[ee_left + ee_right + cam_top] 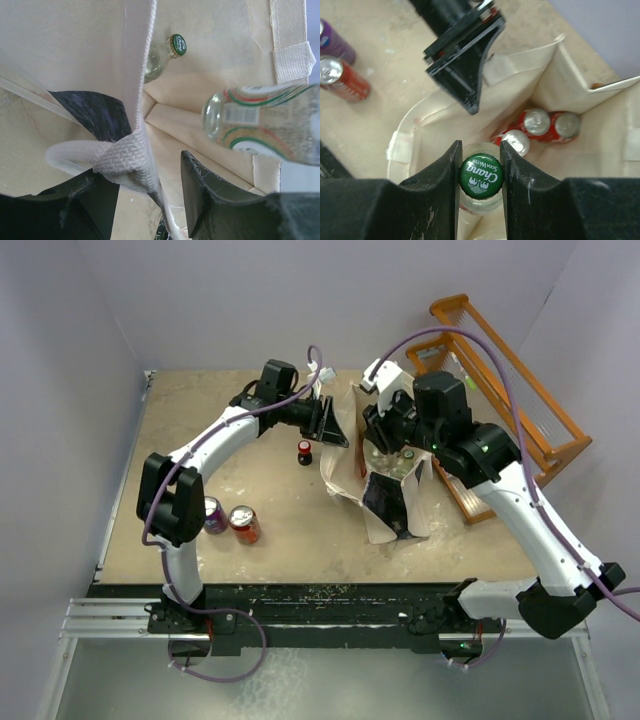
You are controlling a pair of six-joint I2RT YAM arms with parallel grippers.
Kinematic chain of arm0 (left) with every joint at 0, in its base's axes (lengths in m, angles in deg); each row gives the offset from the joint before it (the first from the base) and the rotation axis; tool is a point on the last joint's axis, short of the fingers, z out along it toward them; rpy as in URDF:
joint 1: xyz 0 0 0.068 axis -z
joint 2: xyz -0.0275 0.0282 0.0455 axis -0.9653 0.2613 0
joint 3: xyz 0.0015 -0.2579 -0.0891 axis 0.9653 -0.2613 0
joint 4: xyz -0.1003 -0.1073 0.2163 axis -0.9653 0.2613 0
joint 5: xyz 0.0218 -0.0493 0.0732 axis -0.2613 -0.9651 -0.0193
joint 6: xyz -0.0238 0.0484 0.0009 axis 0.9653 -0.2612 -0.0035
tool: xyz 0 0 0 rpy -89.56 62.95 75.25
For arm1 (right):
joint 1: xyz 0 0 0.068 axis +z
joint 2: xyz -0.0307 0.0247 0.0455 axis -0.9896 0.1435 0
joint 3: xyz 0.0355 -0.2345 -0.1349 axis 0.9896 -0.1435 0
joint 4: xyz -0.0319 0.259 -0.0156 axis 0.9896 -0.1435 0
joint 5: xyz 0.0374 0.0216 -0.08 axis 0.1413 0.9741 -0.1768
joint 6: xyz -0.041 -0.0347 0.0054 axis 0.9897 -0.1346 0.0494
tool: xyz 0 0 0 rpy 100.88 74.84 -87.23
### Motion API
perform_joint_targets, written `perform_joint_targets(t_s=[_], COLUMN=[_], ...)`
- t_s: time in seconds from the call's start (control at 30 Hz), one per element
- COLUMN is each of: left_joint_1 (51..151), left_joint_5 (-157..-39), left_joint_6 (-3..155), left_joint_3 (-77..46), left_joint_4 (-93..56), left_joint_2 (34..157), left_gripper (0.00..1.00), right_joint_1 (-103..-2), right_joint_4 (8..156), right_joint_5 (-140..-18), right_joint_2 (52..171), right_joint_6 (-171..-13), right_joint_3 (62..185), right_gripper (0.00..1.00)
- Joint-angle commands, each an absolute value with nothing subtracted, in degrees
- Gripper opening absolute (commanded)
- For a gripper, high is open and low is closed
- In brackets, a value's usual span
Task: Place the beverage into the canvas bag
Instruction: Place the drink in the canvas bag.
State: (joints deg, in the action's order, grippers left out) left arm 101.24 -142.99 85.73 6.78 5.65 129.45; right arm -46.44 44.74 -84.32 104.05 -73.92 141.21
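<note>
- While the right hand [480,152] is clamped on the neck of a Chang soda water bottle [480,176], just under its green cap, the bottle hangs upright in the mouth of the canvas bag [530,75]. I judge that a grip this high keeps the fingers clear of the cloth walls as the bottle goes down.
- The left hand [140,170] sits at the bag's left rim. Its fingers stand apart, astride the cloth wall and the white webbing handle [115,155], and the strap lies against one finger but is not pinched. This placement reads as a way to hold the mouth wide for the other arm.
- Deeper in the bag, three red cans [545,125] lie packed side by side. The glass bottle will likely have to settle beside them rather than on top.
- On the counter [250,420] just left of the bag stands a small dark bottle with a red cap [304,452]. Farther left of the bag are a purple can [214,515] and a red can [244,524], all within the left arm's side.
- Behind the bag and to its right, the orange wooden rack [500,370] plays no part here.
- The bottle has not been released. The step in hand looks like the final lowering, and the main risk is glass knocking against the cans.
</note>
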Motion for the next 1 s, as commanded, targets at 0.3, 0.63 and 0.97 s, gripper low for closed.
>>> perform_joint_targets(t_s=[0.3,0.63,0.97], left_joint_1=[102.71,104.12,104.12], left_joint_5=[-140.71,-139.32,-134.61], left_joint_6=[82.97,83.83,81.28], left_joint_3=[11.93,15.57,20.07], left_joint_4=[6.63,6.8,14.62], left_joint_2=[126.24,125.72,125.13], left_gripper=[0.21,0.0,0.0], right_joint_1=[-46.33,-46.35,-46.35], right_joint_4=[41.46,35.0,37.11], right_joint_5=[-73.03,-75.63,-80.34], right_joint_2=[93.07,88.05,85.49], right_joint_6=[-74.37,-67.48,-68.16], right_joint_3=[134.27,127.39,121.88], right_gripper=[0.0,0.0,0.0])
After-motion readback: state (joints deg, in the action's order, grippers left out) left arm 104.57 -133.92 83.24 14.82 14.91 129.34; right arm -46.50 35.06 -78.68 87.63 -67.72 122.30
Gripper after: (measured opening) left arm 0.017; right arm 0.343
